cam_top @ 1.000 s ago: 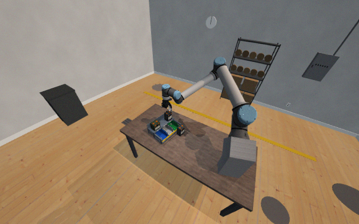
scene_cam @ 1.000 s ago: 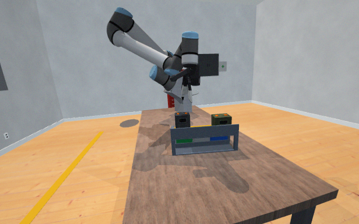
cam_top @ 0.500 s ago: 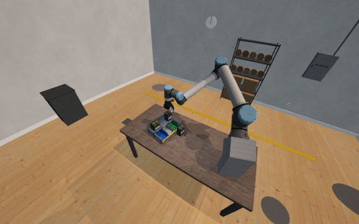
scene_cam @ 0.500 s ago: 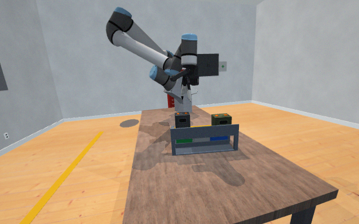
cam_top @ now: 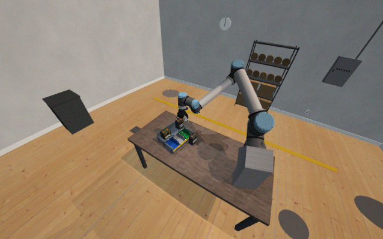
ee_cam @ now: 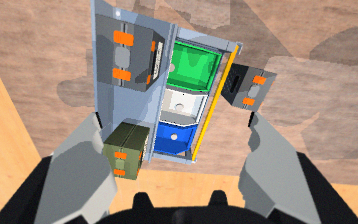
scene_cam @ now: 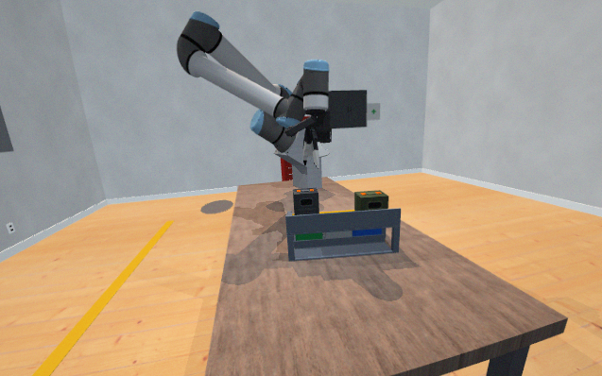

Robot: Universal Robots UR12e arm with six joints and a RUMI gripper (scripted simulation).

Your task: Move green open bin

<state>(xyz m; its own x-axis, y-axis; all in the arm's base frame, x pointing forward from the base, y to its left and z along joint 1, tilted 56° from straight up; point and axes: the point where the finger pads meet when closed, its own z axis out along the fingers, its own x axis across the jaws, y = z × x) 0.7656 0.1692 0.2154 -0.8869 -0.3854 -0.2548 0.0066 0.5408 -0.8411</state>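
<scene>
green bin (cam_top: 185, 134) (scene_cam: 309, 236) (ee_cam: 195, 67) beside white bin (cam_top: 180, 138) (scene_cam: 338, 234) (ee_cam: 184, 107)

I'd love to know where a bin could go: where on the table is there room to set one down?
Between the shelf and the arm's grey pedestal. It's crowded around the green bin, with dark cases nearby.

You can read no words, brands or numbers here — the one sign you can make out is a green cross, on a pale panel (scene_cam: 373, 111) on the far wall beside a dark cabinet (scene_cam: 349, 109).
</scene>
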